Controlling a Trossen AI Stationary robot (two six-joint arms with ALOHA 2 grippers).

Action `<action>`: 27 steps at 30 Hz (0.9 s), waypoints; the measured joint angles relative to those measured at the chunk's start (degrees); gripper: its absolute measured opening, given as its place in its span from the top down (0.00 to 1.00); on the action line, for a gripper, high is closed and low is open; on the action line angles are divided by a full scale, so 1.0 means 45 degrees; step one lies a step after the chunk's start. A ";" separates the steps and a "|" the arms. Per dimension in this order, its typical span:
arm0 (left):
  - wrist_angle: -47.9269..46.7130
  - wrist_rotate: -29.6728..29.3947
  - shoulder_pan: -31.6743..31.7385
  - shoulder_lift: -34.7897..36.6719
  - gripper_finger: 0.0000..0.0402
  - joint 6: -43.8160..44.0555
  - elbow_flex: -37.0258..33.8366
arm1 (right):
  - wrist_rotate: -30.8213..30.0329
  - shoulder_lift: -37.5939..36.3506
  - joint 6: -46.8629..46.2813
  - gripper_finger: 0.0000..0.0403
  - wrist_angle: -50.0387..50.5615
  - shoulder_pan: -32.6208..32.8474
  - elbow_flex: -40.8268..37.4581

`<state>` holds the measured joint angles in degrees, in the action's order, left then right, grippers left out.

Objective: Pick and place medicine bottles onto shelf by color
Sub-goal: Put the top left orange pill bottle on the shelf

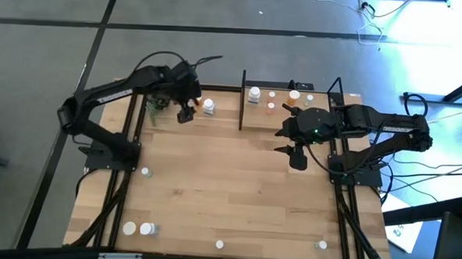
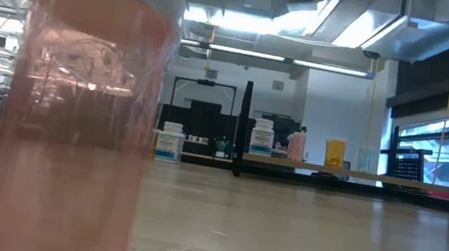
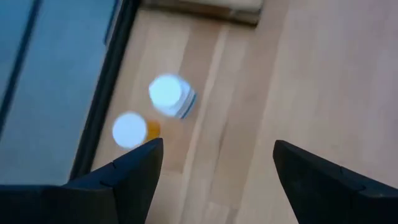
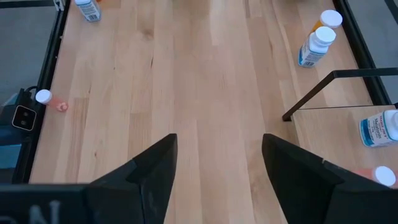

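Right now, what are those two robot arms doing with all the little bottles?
They are sorting medicine bottles onto the shelf by color. At this moment neither arm holds anything. The left gripper hangs open at the table's far left, next to a white bottle. The right gripper is open too, just in front of the shelf, where a few bottles already stand. Others wait along the table's near edge.

Looks like a robotics lab set up in an open industrial-style office. Exposed ducts (image 2: 312,6) and strip lights (image 2: 243,53) run along the ceiling, big windows (image 2: 433,146) sit off to one side, and the floor (image 1: 220,12) is plain grey concrete. The wooden table (image 1: 236,192) sits on a black metal frame, with loose cables (image 1: 416,192) trailing beside it.
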<state>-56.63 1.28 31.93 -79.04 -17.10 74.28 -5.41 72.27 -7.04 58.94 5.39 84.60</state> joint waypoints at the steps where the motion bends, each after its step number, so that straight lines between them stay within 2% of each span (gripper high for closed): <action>1: -0.0021 0.0006 0.0139 -0.0277 0.26 0.0005 -0.0017 | 0.0000 0.0000 0.0007 0.41 0.0000 -0.0003 0.0000; 7: 0.0094 0.0386 0.0673 -0.1832 0.26 -0.0088 -0.0019 | -0.0008 0.0000 0.0167 0.41 0.0000 0.0000 0.0000; 10: 0.0185 0.0283 0.1039 -0.2514 0.26 -0.0764 -0.0019 | -0.0015 0.0000 0.0584 0.41 -0.0053 0.0000 0.0000; 17: 0.0698 0.0274 0.2322 -0.3248 0.26 -0.1336 -0.0023 | -0.0292 0.0000 0.1683 0.41 -0.1175 0.0000 0.0000; 20: 0.0978 0.0360 0.2894 -0.3310 0.26 -0.1348 -0.0016 | -0.1138 0.0000 0.1229 0.41 -0.1228 0.0000 0.0000; 24: 0.1413 0.1429 0.3379 -0.3310 0.26 -0.2108 -0.0014 | -0.2738 0.0000 0.0313 0.41 -0.1109 0.0000 0.0000; 27: 0.1416 0.1629 0.3546 -0.3310 0.26 -0.2530 -0.0014 | -0.3756 0.0000 0.0204 0.41 -0.1110 -0.0005 0.0000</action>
<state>-50.25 8.61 47.89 -93.93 -28.48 74.22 -22.31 72.27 -6.12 53.94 5.37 84.60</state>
